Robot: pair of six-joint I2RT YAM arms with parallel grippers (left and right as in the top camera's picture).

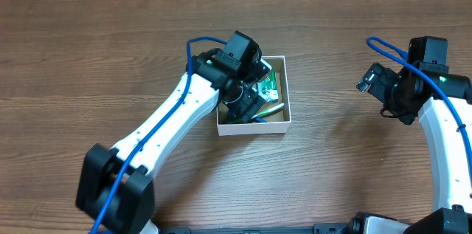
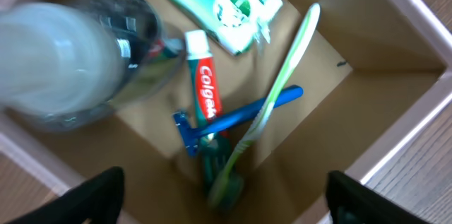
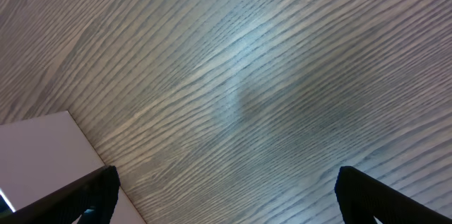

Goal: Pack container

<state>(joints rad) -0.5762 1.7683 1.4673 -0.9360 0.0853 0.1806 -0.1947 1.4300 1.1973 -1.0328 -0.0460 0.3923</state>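
Cardboard container (image 1: pixel 251 129), white outside and brown inside, sits mid-bench (image 1: pixel 110 42) under the left gripper (image 2: pixel 227 185).
That gripper is spread wide and holds nothing. In the container lie a Colgate tube (image 2: pixel 203 83), a green toothbrush (image 2: pixel 279 86) crossing a blue razor (image 2: pixel 236 116), a green-and-white packet (image 2: pixel 222 1) and a blurred bottle (image 2: pixel 78 54). The right gripper (image 3: pixel 227 178), well off to the right, hangs equally wide and empty.

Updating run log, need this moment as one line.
left end effector: open, above container | right end effector: open, empty, over table | container holds: bottle, toothpaste, toothbrush, razor, green packet
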